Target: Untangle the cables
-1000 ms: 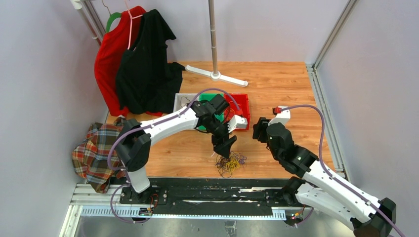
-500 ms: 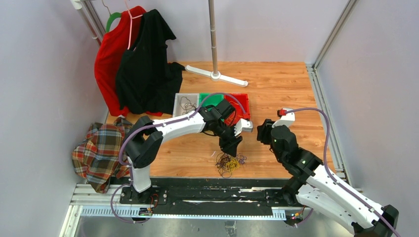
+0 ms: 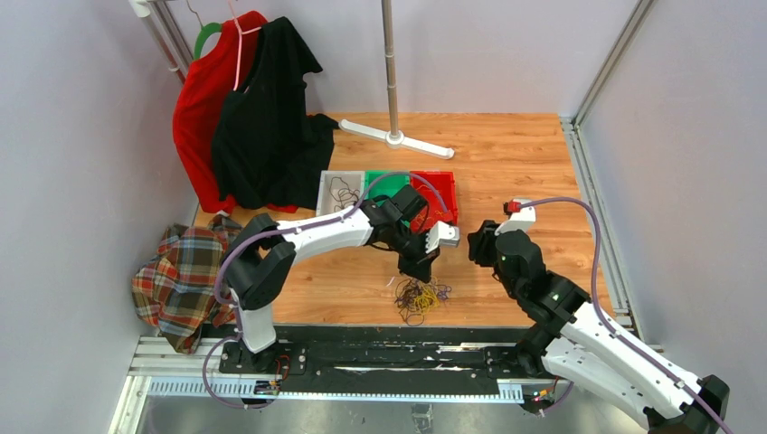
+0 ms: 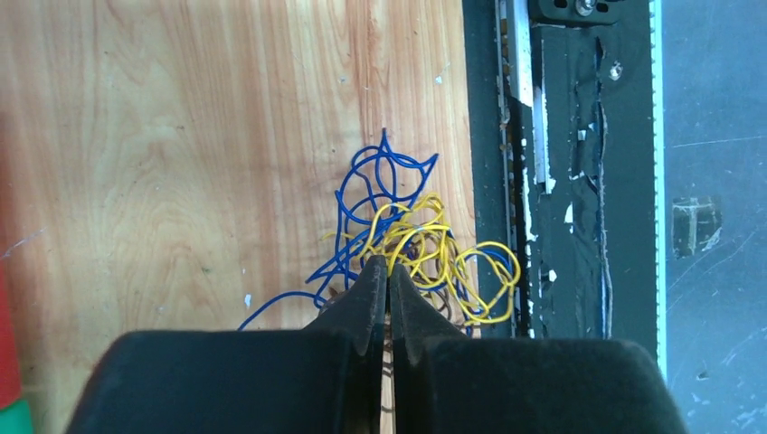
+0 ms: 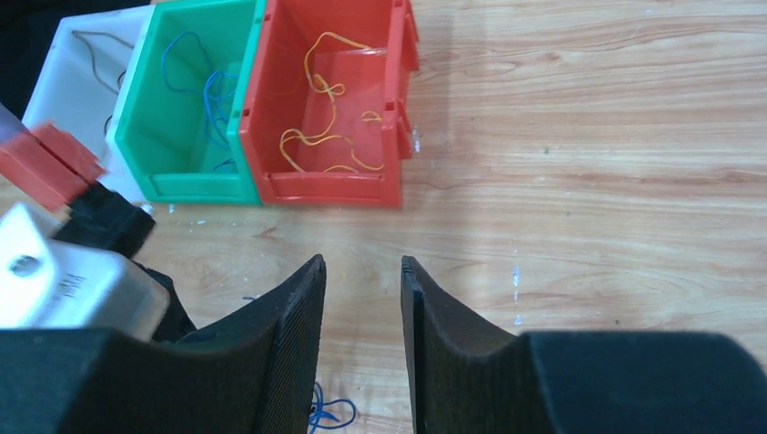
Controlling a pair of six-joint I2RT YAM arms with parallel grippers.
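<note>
A robotics lab cell: plain pale walls (image 3: 81, 136), aluminium frame posts (image 3: 615, 59), a wooden counter (image 3: 506, 163), left arm (image 3: 317, 231) and right arm (image 3: 597, 339) bolted to a black rail (image 3: 380, 354).

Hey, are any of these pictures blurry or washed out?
Top external: evenly lit, sharp, no glare. Left wrist: the cables are crisp. Right wrist: the red bin is sharp, the red block at the left edge blurred.

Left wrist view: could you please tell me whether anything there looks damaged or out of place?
The black mat along the table's edge, beside the tangled cables, is torn and peeling, with white patches showing through.
</note>
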